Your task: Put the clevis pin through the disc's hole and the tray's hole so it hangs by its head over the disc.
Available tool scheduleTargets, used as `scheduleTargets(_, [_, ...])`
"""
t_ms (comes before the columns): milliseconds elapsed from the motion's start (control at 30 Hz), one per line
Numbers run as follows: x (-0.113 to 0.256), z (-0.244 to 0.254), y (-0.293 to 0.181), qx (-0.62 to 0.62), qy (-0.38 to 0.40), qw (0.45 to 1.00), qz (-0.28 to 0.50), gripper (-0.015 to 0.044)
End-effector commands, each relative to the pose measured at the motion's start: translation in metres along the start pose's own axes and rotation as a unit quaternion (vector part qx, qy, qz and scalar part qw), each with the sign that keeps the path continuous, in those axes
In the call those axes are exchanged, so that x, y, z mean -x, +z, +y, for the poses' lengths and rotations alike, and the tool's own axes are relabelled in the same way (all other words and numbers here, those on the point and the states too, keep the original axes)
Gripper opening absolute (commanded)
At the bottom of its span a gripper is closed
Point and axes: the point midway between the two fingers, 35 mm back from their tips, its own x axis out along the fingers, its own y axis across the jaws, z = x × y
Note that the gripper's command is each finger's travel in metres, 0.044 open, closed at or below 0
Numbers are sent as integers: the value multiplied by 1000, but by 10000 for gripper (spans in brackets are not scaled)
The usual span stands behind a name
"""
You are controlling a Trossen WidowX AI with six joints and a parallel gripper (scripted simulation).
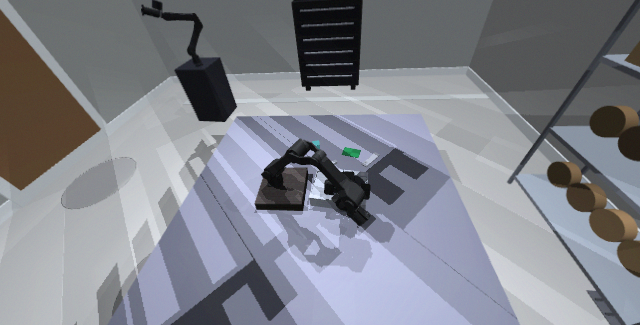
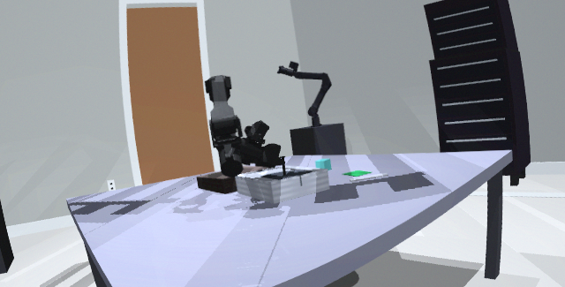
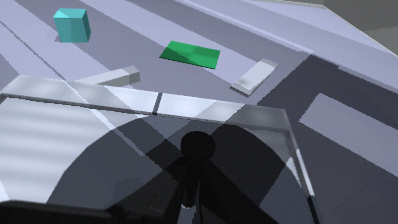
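My gripper (image 3: 193, 166) is shut on the dark clevis pin (image 3: 198, 145) (image 2: 283, 165) and holds it by the shank, head up, over the disc. In the wrist view the shank runs down between the fingers and looks slightly tilted. The wide dark grey disc (image 3: 100, 167) lies flat inside the rimmed steel tray (image 3: 220, 110) (image 2: 305, 186), toward its right part in the wrist view. The fingers and pin cover the disc's hole and the tray's pin hole, so I cannot tell whether the pin's lower end is in them. In the top view the arm hides the fingertips.
Beyond the tray's far rim lie a teal block (image 3: 72, 26) (image 2: 323, 164), a green plate (image 3: 191, 55) (image 1: 351, 152) (image 2: 357, 173) and two pale bars (image 3: 255, 76) (image 3: 117, 76). The arm's brown base board (image 1: 282, 192) stands beside the tray. The tray's rim stands around the disc.
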Motion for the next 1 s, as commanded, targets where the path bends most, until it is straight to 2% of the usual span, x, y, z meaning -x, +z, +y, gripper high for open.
scheduleTargets(0, [-1, 1, 0, 6, -3, 1000, -5, 0])
scheduleTargets(967, [0, 3, -2, -8, 4, 1000, -19, 0])
